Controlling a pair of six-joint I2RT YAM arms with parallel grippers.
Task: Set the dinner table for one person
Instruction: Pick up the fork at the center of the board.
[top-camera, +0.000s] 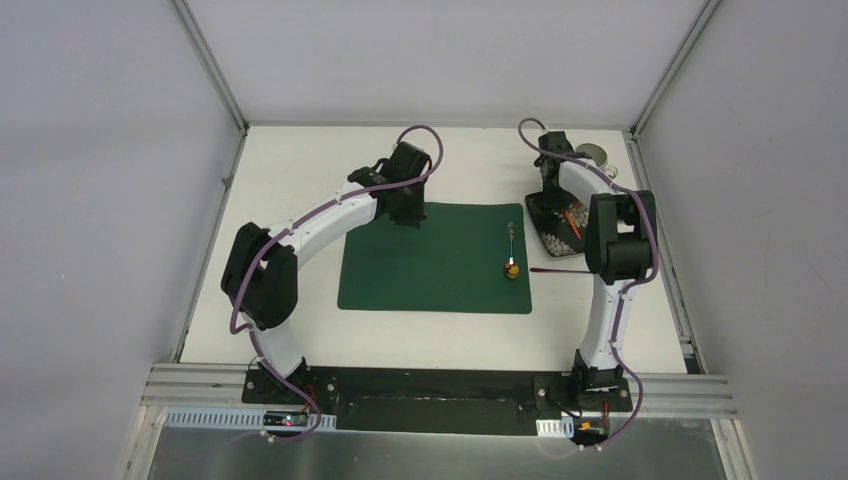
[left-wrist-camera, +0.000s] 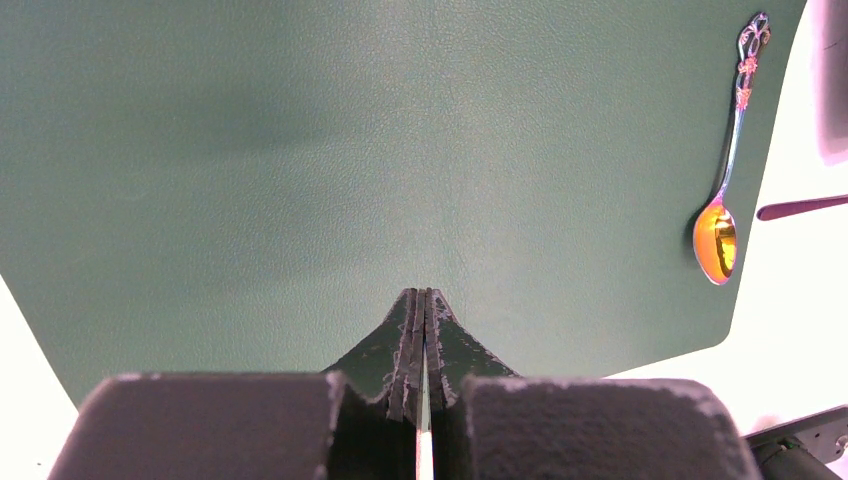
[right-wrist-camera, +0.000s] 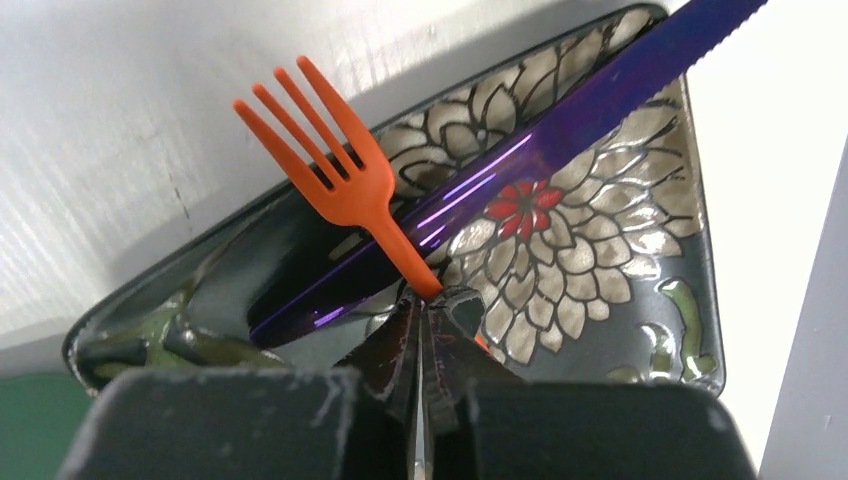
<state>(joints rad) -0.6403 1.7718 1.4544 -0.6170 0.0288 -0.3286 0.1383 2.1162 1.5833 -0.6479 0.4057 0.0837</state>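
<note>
The dinner table (top-camera: 300, 180) is a white top with a dark green placemat (top-camera: 430, 260) in its middle. A gold-bowled spoon (top-camera: 511, 256) lies on the mat's right side and also shows in the left wrist view (left-wrist-camera: 722, 205). My left gripper (left-wrist-camera: 424, 296) is shut and empty, low over the mat's far left part (top-camera: 408, 212). A dark floral plate (right-wrist-camera: 590, 250) sits right of the mat (top-camera: 548, 238). A purple knife (right-wrist-camera: 520, 160) lies across it. My right gripper (right-wrist-camera: 432, 300) is over the plate, shut on the handle of an orange fork (right-wrist-camera: 335, 165).
A small round silvery object (top-camera: 597, 155) stands at the far right corner behind the plate. A purple tip (top-camera: 552, 270) shows just beyond the mat's right edge. Aluminium frame posts (top-camera: 212, 70) and grey walls enclose the table.
</note>
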